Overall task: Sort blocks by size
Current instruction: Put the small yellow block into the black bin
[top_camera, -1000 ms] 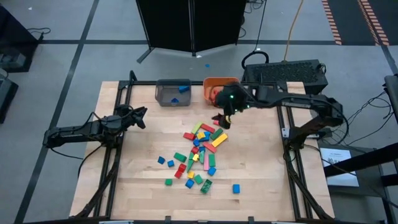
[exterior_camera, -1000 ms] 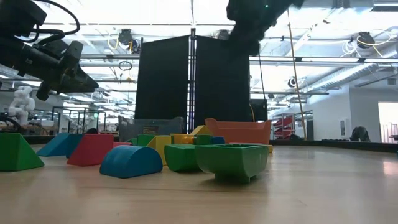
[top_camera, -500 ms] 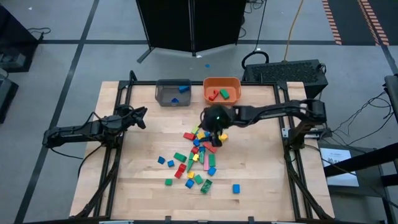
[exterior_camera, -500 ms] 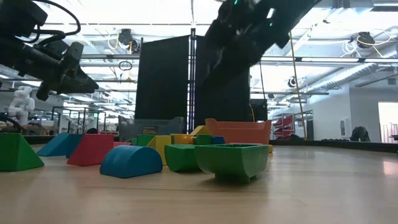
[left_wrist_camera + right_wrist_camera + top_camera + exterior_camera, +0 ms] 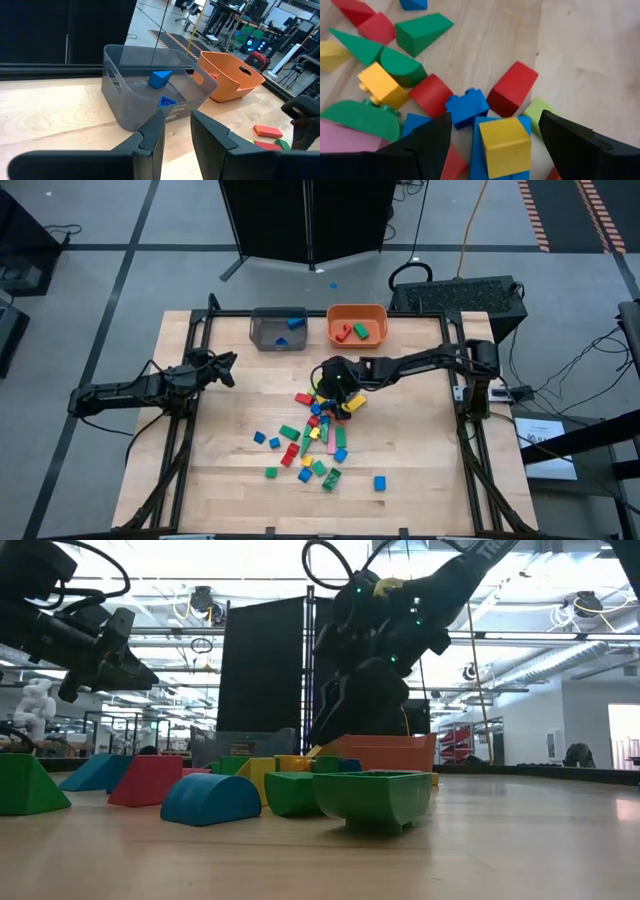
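Since a second ago the right gripper (image 5: pixel 337 392) has swung from beside the orange bin (image 5: pixel 357 325) down onto the upper edge of the blocks (image 5: pixel 318 430) heaped mid-desk (image 5: pixel 420 450). Its fingers (image 5: pixel 427 140) stand wide apart, holding nothing, poised over a yellow cube (image 5: pixel 505 145) with a blue brick (image 5: pixel 466 106) and red block (image 5: pixel 512 89) just beyond. Left gripper (image 5: pixel 222 367) hangs at the desk's left side, fingers slightly parted, empty, facing the grey bin (image 5: pixel 150 92), which holds two blue pieces.
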Controlling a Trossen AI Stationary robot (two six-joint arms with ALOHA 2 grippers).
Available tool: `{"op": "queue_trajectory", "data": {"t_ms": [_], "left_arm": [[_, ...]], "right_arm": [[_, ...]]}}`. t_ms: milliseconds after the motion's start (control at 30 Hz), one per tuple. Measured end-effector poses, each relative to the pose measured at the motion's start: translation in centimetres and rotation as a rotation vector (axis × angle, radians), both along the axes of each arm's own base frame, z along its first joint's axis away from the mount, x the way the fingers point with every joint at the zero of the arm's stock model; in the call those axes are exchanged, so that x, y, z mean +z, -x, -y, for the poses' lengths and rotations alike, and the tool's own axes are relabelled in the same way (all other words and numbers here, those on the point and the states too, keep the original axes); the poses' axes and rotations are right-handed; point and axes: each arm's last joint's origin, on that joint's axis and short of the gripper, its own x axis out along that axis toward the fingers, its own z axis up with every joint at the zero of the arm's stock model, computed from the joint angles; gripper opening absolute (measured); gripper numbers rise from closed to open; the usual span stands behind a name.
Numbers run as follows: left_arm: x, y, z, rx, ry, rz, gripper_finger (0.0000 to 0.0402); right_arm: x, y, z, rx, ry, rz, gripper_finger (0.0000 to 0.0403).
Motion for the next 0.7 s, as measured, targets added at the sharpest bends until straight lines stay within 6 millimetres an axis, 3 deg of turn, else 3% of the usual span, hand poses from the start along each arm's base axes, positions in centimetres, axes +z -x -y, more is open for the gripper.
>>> {"op": "queue_trajectory", "data": {"t_ms": [333,433,633,700], "left_arm": [[0.0,0.0,0.0,0.000,0.000,-0.001,0.0095],[0.0,0.0,0.0,0.000,0.000,-0.001,0.0095],[0.0,0.0,0.0,0.001,0.000,-0.001,0.0095],[0.0,0.0,0.0,0.001,0.000,-0.001,0.0095]], "right_arm": [[-1.8,-0.1,0.3,-0.013,-0.018,-0.060,0.0279],[-1.8,-0.1,0.3,-0.038,-0.042,-0.065,0.0239],[-1.6,-0.1,0.3,-0.044,-0.049,-0.058,0.0122],[-1.6,-0.1,0.3,-0.041,-0.045,-0.056,0.0117]]}}
